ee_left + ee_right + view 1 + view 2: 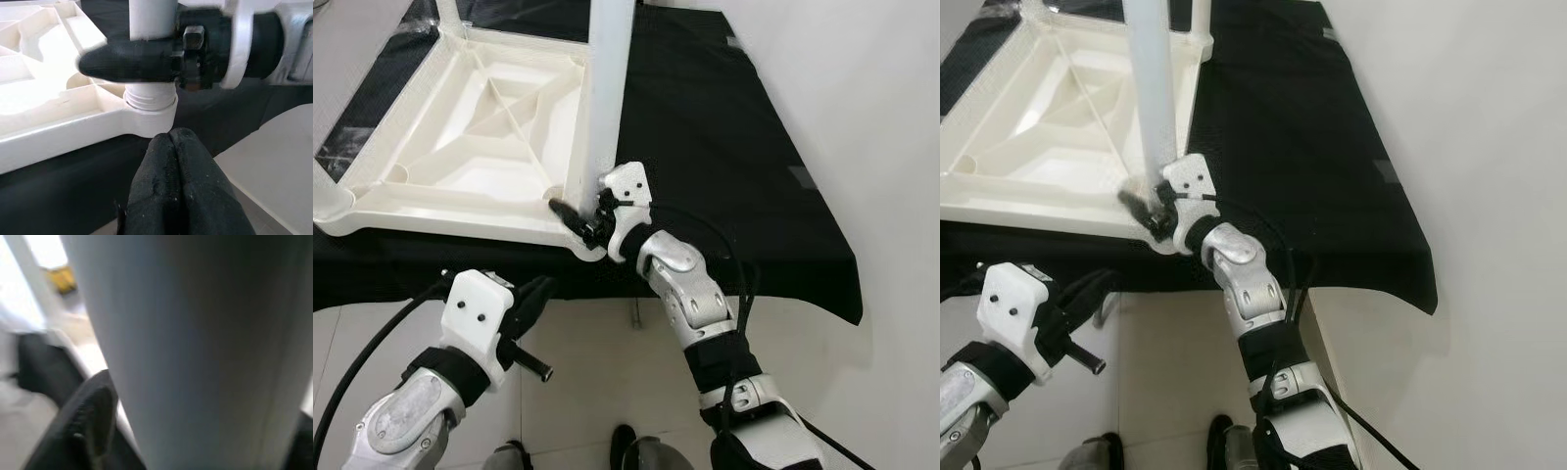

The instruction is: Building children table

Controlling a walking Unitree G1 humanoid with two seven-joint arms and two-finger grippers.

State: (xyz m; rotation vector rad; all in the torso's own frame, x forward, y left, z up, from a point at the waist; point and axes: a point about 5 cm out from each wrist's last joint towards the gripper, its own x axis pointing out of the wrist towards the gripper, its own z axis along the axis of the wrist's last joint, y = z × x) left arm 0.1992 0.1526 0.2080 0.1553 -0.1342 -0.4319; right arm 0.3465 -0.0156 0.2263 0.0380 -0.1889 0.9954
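Black cloth (724, 147): covers the surface, upper frame.
Tabletop (480, 127): white, upside down on the cloth, upper left.
Leg (607, 88): upright in the tabletop's near corner socket, top centre.
Right gripper (582, 217): centre, fingers clamped around the leg's base.
Left gripper (533, 328): lower left, fingers pressed together, holding nothing.

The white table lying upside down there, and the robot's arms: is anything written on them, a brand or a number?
None can be read. The table top, its leg, the black cloth and both grippers, left and right, show no words, labels or numbers.
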